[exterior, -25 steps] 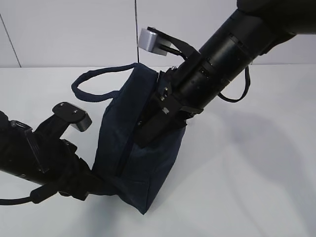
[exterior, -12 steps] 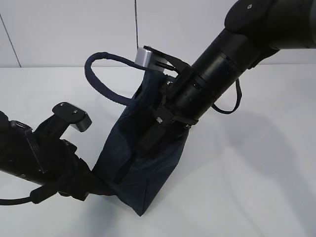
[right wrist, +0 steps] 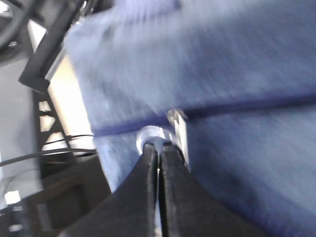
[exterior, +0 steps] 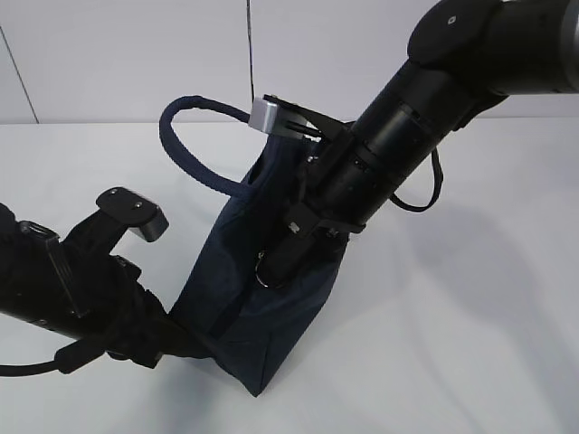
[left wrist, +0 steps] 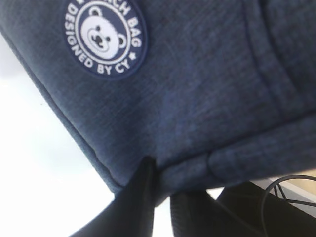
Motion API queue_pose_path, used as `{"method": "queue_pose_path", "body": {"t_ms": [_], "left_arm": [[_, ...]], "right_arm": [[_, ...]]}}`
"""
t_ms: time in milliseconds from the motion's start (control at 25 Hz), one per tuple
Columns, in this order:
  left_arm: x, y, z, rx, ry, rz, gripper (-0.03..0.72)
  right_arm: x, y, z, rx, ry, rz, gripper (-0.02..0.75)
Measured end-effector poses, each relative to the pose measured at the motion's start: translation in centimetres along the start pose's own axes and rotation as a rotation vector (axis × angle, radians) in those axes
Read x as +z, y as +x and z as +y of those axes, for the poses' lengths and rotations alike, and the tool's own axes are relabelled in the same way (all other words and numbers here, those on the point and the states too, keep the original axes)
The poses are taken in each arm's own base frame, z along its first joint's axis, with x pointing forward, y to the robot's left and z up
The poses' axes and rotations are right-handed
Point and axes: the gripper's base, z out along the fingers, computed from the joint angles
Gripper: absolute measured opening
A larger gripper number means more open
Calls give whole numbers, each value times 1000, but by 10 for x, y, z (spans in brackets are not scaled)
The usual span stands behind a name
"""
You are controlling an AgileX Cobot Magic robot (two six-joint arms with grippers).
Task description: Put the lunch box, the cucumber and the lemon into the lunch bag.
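Since a second ago the right arm has travelled down the lunch bag [exterior: 262,289], and the bag's top has sunk; the loop handle [exterior: 185,149], slack before, now arches upright. The ring pull [right wrist: 148,137], hidden at first, now shows below the right claw [exterior: 276,262] about halfway down the side. Judgement: the zipper is being run along its track, either to open the bag or to close it; I cannot tell which, so the packing stage is unclear.

Right claw: fingers pressed together, tips pinching the metal ring pull; the wrist view is motion-blurred.

Left claw [left wrist: 160,197]: closed on the seam at the bag's lower corner, holding it against the pull.

Bag: dark navy fabric, boxy, standing tilted on the white surface [exterior: 452,316] between the two arms. Round white bear logo [left wrist: 104,37] on one face.

Lunch box, cucumber, lemon: none in view.
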Motion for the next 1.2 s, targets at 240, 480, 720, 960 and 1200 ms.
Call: {"method": "queue_pose_path", "body": {"t_ms": [240,480,720,960,1200], "left_arm": [[0,0,0,0,0,0,32],[0,0,0,0,0,0,32],[0,0,0,0,0,0,32],[0,0,0,0,0,0,32],[0,0,0,0,0,0,32]], "right_arm": [[-20,-4,11,-52,79,3,0],[-41,-13,27,-93,128,-39,0],[-42,-12,28,-93,129,-36,0],[-42,-12,28,-90,129,-36,274],[-42,-12,28,-16,126,-39,478]]}}
